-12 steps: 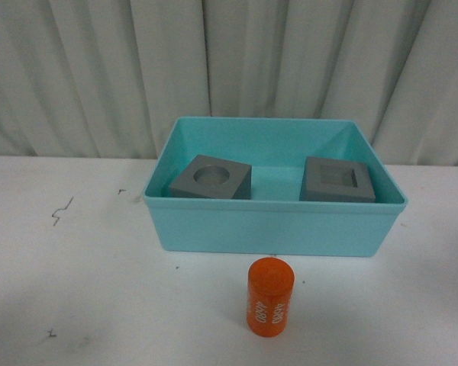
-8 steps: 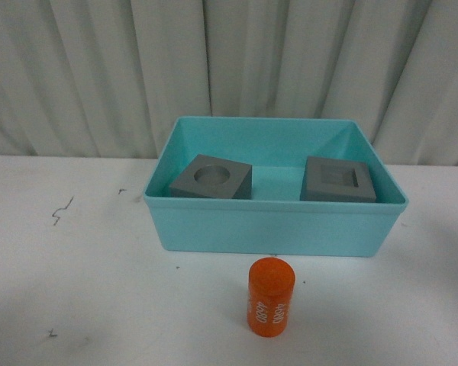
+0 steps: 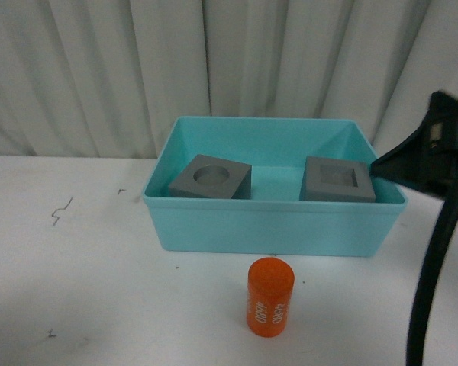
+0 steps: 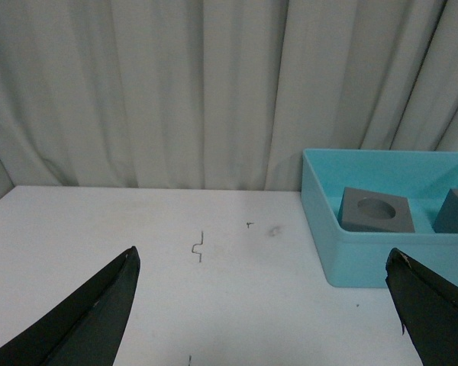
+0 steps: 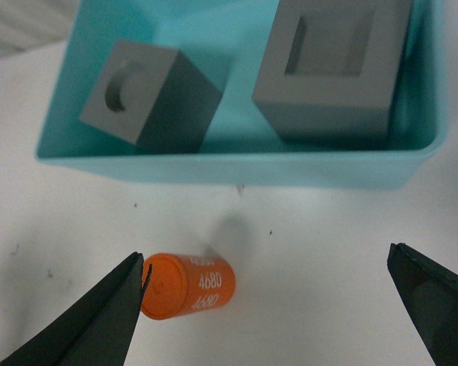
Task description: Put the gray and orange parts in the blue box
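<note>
Counted items: two gray cubes, the round-recess cube [image 3: 211,177] and the square-recess cube [image 3: 338,180], lay ahead of the right pincer [image 5: 266,258], one orange cylinder [image 3: 269,296] stood near one of its fingers [image 5: 99,320], and one blue box [image 3: 275,227] sat ahead of it.

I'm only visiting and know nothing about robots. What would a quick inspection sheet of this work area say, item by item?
Surface: white table with a few dark scuff marks.
Job's things: round-recess gray cube and square-recess gray cube lie apart inside the blue box. The orange cylinder stands on the table in front of the box, not touching it.
Clutter: nothing seen.
Grippers: left gripper open and empty; right gripper open and empty.
Cables: black cable hangs below the right arm.
Surroundings: pale pleated curtain behind the table.
</note>
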Tool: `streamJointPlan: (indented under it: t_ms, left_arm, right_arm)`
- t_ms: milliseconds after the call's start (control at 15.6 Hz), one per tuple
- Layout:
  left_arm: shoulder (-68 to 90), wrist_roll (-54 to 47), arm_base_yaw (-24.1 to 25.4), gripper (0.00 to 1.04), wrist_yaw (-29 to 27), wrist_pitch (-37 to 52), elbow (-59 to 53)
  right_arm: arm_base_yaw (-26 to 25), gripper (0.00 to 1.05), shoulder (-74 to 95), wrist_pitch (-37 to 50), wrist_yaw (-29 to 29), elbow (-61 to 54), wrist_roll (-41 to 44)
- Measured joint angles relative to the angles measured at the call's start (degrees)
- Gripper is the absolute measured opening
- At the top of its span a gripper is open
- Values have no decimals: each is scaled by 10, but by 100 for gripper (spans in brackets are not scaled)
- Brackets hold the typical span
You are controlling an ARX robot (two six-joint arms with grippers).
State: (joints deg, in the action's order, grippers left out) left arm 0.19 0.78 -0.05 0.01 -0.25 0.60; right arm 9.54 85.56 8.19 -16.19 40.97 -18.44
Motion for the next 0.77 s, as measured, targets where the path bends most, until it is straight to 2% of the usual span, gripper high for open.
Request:
streamJointPlan:
  t_ms: [64,257,514,771]
  left_arm:
    - [0,0,0,98,0,0,0]
    - [0,0,0,98,0,0,0]
    - [0,0,0,98,0,0,0]
    - [0,0,0,98,0,0,0]
  right_arm:
    - [15,98,54,-39,-12,34,1]
    - [53,98,145,-84,-2,78,38]
    - [111,98,190,-93,-2,122,80]
    - [135,98,217,-113,-1,145,96]
